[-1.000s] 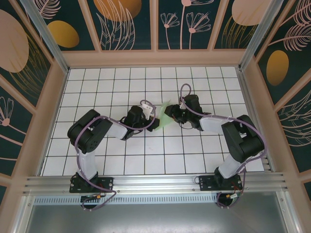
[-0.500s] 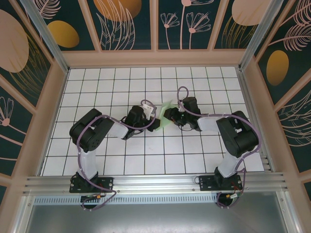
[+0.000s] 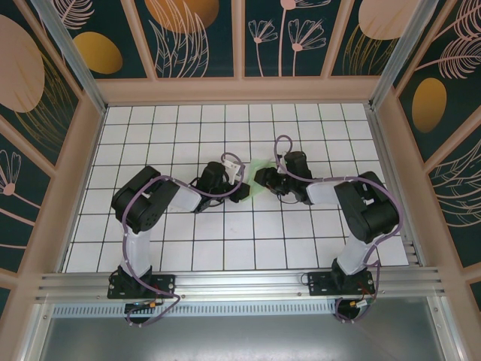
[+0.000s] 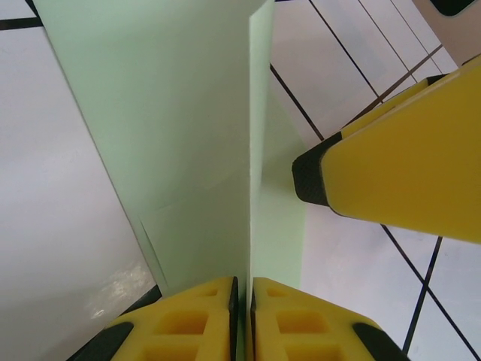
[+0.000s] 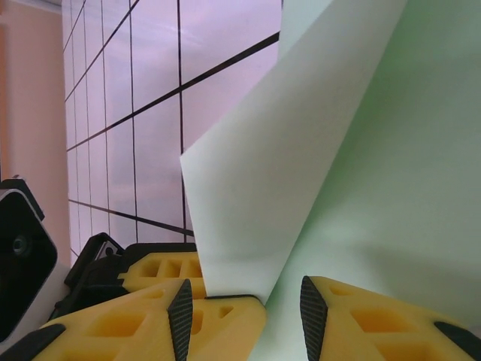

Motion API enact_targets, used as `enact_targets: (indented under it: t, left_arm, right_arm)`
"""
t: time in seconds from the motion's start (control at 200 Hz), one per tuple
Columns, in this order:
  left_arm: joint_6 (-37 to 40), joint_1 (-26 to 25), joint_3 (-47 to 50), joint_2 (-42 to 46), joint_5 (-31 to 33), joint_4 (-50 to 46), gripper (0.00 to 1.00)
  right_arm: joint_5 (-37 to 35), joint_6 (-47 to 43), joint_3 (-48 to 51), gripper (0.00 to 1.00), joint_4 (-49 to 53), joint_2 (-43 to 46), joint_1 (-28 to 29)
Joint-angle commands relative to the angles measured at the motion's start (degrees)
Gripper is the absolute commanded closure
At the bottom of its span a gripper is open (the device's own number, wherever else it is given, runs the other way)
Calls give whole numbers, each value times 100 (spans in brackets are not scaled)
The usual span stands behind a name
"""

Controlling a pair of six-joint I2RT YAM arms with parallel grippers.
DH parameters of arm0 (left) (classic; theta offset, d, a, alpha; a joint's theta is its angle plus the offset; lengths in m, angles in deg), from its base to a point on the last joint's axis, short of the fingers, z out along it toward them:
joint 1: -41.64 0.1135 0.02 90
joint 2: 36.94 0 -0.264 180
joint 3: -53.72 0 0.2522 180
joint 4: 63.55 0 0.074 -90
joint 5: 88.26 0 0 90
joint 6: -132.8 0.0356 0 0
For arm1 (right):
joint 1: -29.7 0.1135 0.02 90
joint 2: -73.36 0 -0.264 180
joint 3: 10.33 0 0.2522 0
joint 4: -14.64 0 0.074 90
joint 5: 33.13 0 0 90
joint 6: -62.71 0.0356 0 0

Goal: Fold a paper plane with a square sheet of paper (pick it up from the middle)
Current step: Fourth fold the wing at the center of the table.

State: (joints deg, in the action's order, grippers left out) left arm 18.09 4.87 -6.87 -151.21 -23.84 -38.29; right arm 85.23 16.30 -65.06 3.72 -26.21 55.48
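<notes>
**Paper pinched by the left hand, right hand apart around a flap**

Paper first: the square sheet of paper (image 3: 258, 166) sits mid-floor, between my two grippers, which meet nose to nose over the white tiled floor (image 3: 225, 233). It is pale mint green and partly folded, not flat.

On the left wrist camera, the sheet (image 4: 180, 128) rises as a tall panel with a sharp vertical edge. The left gripper (image 4: 242, 284) is clamped on its lower edge, yellow fingers pressed together with only the thin paper between them. A yellow finger (image 4: 406, 180) of the other arm stands just beside the sheet.

On the right wrist camera, the right gripper (image 5: 244, 297) has its fingers apart. A folded flap of the paper (image 5: 361, 165) comes down into the gap, its corner resting against one finger. I cannot see a pinch there.

From overhead, the left gripper (image 3: 239, 189) and right gripper (image 3: 264, 179) are near each other.
</notes>
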Motion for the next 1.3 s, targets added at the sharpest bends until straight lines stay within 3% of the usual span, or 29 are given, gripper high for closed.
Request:
enact_targets:
  t: [0.0, 0.5, 0.746, 1.041, 1.296]
  left_arm:
    - [-254, -34, -90, -155, -135, -141, 84]
    - [-482, -38, -109, -234, -262, -149, 84]
    - [-579, -35, -65, -34, -332, -206, 76]
    - [-583, -38, 86, 375, 32, -540, 68]
    - [-689, -39, 226, 372, -128, -543, 80]
  right_arm:
    - [-52, -190, -96, 56, -74, -140, -49]
    - [-211, -247, -468, 54, 346, -447, -88]
    - [-399, -194, -526, 53, 640, -599, -88]
    - [-441, -193, -550, 53, 720, -648, -81]
    - [-427, -194, -552, 53, 738, -681, -81]
